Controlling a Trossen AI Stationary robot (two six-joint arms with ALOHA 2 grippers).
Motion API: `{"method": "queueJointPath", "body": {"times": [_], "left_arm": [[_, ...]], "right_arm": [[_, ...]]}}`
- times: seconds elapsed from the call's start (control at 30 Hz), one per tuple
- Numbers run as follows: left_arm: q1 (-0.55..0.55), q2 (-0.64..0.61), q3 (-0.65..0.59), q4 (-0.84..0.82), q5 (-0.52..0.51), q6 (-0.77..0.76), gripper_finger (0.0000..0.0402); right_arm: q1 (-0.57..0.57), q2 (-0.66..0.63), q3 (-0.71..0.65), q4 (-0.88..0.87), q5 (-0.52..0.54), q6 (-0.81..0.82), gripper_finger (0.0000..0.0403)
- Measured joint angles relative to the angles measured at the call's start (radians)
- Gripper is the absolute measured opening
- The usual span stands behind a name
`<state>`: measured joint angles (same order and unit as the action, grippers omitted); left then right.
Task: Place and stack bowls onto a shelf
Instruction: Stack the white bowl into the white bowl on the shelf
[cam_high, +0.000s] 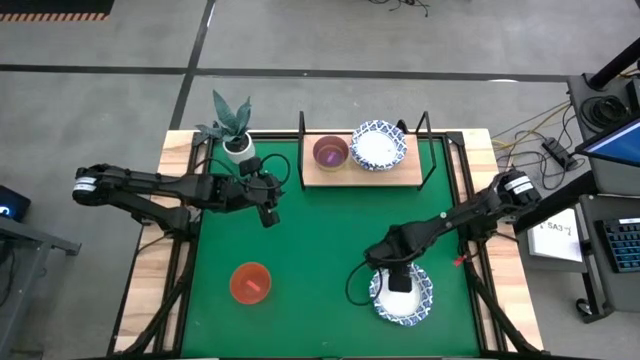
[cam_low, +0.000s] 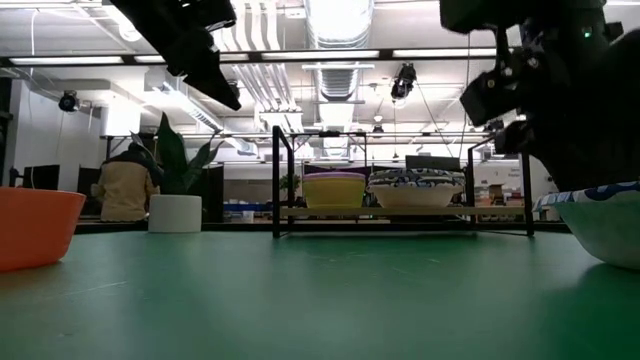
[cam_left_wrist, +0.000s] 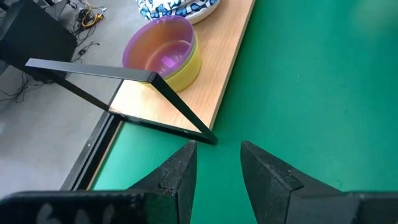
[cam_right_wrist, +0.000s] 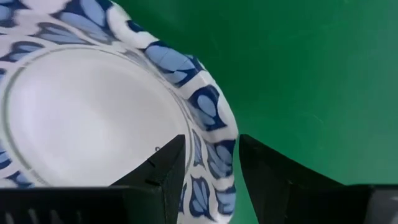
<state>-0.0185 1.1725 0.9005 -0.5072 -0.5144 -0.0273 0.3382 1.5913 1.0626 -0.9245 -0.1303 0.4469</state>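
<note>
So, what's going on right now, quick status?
Right gripper open, jaws straddling rim of patterned bowl on mat. Left gripper open, empty, beside shelf. Red bowl waiting. Nothing blocking.

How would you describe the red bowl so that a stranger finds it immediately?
Start from the green mat that covers the table. The red bowl stands alone on the mat's near left part, far from the shelf. It is the only plain bowl off the shelf; the other bowl on the mat, under the right claw, is white with a blue rim.
</note>
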Motion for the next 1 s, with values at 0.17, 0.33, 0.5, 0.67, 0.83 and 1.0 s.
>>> {"method": "queueJointPath", "body": {"times": [0.17, 0.33, 0.5, 0.67, 0.83, 1.0], "left_arm": [[0.000, 0.003, 0.000, 0.003, 0.000, 0.000, 0.0107], [0.000, 0.005, -0.001, 0.032, 0.000, 0.037, 0.0107], [0.000, 0.005, -0.002, 0.081, -0.021, 0.091, 0.0107], [0.000, 0.005, -0.002, 0.083, -0.027, 0.094, 0.0107], [0.000, 0.005, -0.002, 0.079, -0.027, 0.097, 0.0107], [0.000, 0.004, -0.002, 0.048, -0.027, 0.097, 0.0107]], "right_arm": [[0.000, 0.033, 0.000, 0.003, -0.023, 0.007, 0.0134], [-0.003, 0.030, 0.000, 0.006, -0.060, 0.008, 0.0082], [-0.026, -0.030, 0.002, 0.014, -0.087, 0.025, 0.0017], [-0.081, -0.094, 0.061, 0.016, -0.077, 0.026, 0.0011], [-0.166, -0.137, 0.187, 0.012, 0.000, -0.049, 0.0010], [-0.282, -0.157, 0.378, -0.051, 0.123, -0.120, 0.0009]]}}
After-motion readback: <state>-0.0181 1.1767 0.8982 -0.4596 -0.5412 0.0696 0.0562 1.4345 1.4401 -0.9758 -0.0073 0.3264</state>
